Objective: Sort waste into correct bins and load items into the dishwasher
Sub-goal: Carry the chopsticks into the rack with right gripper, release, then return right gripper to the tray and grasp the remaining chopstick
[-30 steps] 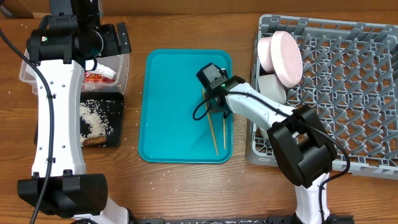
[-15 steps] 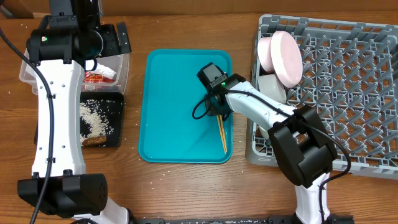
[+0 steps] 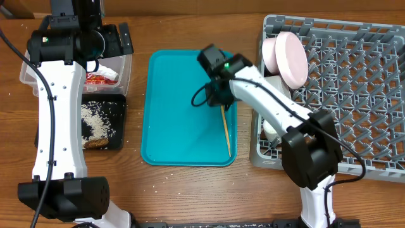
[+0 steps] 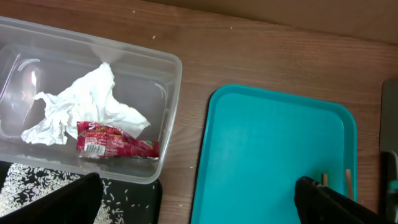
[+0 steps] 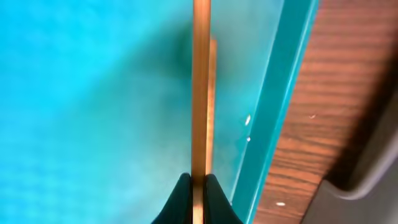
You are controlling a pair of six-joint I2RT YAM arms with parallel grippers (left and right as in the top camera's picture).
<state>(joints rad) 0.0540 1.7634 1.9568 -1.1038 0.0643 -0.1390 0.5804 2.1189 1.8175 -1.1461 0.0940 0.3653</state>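
Note:
My right gripper [image 3: 219,101] [image 5: 198,177] is shut on one of the wooden chopsticks [image 3: 225,130] [image 5: 201,93]. It hangs tilted over the right side of the teal tray [image 3: 171,107], where the other still lies, their far ends near its front right corner. Pale pink plates [image 3: 288,57] stand on edge in the grey dish rack [image 3: 354,95], with a pale bowl [image 3: 277,88] below them. My left gripper [image 4: 198,186] is wide open and empty beside the clear tub [image 4: 177,68]. The tub holds crumpled white paper [image 4: 81,106] and the red wrapper [image 4: 115,146]. Rice [image 3: 95,120] and a brown lump [image 3: 95,144] lie in the black tray [image 3: 120,142].
The left arm's white link [image 3: 57,114] runs along the table's left side, past the tub and the black tray. A strip of bare wood [image 3: 247,145] separates the teal tray from the rack. A few rice grains [image 3: 158,187] lie on the table near the front.
The right gripper drew the two chopsticks together, closed on one and lifted it, leaving the other on the tray. The left arm has not moved.

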